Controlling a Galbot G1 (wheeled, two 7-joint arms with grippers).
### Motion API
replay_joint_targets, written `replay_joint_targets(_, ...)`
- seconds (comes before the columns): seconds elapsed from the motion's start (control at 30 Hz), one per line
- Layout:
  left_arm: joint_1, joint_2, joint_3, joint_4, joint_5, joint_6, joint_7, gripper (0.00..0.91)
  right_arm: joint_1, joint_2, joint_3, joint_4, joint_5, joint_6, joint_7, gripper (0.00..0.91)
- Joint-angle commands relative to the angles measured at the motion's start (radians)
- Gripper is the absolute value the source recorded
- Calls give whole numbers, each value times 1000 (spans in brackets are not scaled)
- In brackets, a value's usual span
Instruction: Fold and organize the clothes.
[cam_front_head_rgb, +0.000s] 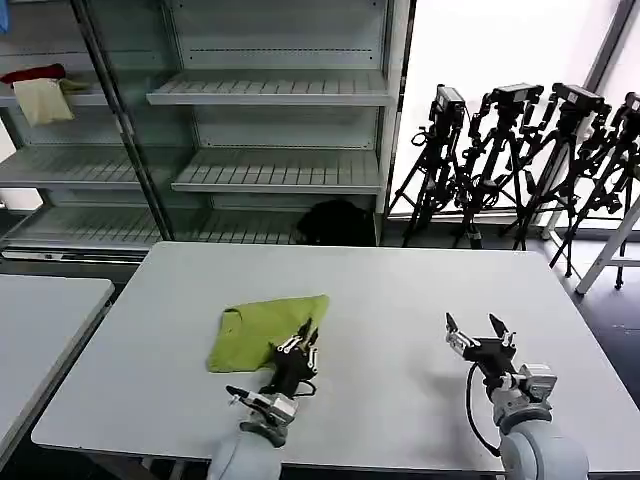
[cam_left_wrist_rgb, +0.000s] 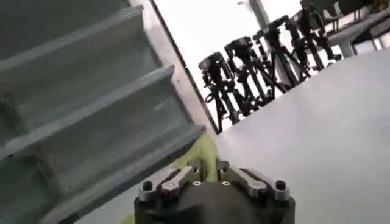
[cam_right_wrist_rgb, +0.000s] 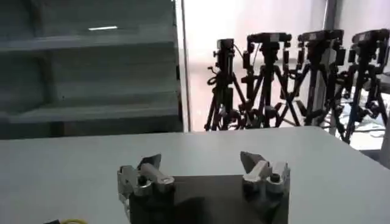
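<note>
A lime yellow-green cotton T-shirt (cam_front_head_rgb: 262, 331) lies folded into a rough rectangle on the large light-grey table (cam_front_head_rgb: 400, 300), left of the table's middle and toward its near edge. Its far right corner rises to a small point, and its near left edge is rumpled.

The left end effector (cam_front_head_rgb: 303, 338) sits at the shirt's near right corner, its dark fingers drawn close together over the cloth edge; in the left wrist view, the left end effector (cam_left_wrist_rgb: 207, 170) has a strip of the yellow-green T-shirt (cam_left_wrist_rgb: 204, 152) between its fingertips, so it is clamped on the fabric. Its arm reaches in from the near edge of the table.

The right end effector (cam_front_head_rgb: 478, 328) hovers over bare table on the right side, well apart from the shirt, with its 2 fingers spread wide. The right wrist view gives the same: the right end effector (cam_right_wrist_rgb: 201, 165) has its fingers set far apart and nothing between them, above the grey tabletop (cam_right_wrist_rgb: 73, 164).

Beyond the far edge of the table stands a grey metal shelving unit (cam_front_head_rgb: 270, 95) with slatted shelves. On its upper left shelf a cream cloth (cam_front_head_rgb: 42, 100) hangs over the edge beside a red cloth (cam_front_head_rgb: 32, 73). To the far right, a row of black camera tripods (cam_front_head_rgb: 520, 160) stands against a bright window. A second grey table (cam_front_head_rgb: 40, 320) sits at the left.
</note>
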Motion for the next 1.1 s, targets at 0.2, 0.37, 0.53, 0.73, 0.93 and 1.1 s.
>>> replay_joint_targets(0.2,-96,1,114,-95,-317,169,-125,907,18,32,-194,38,184,-99,28,907)
replay_joint_targets(0.37,-58,109,-14,-256,-358,180,-111,907,82,31,-374,-6,405,-100,186,907)
replay_joint_targets(0.53,-11,200,-199,-333,-392,175,-107,907,138,140,-456,-96,496,-101,263,907)
replay_joint_targets(0.73,33,210,-407,-350,-452,159,-93,907,159,194,-504,-191,498,-103,331,907)
replay_joint_targets(0.93,52,193,-456,-363,-484,160,-78,907,171,222,-522,-230,482,-104,340,665)
replay_joint_targets(1.1,65,187,-477,-361,-518,158,-78,907,187,235,-520,-255,475,-104,355,0)
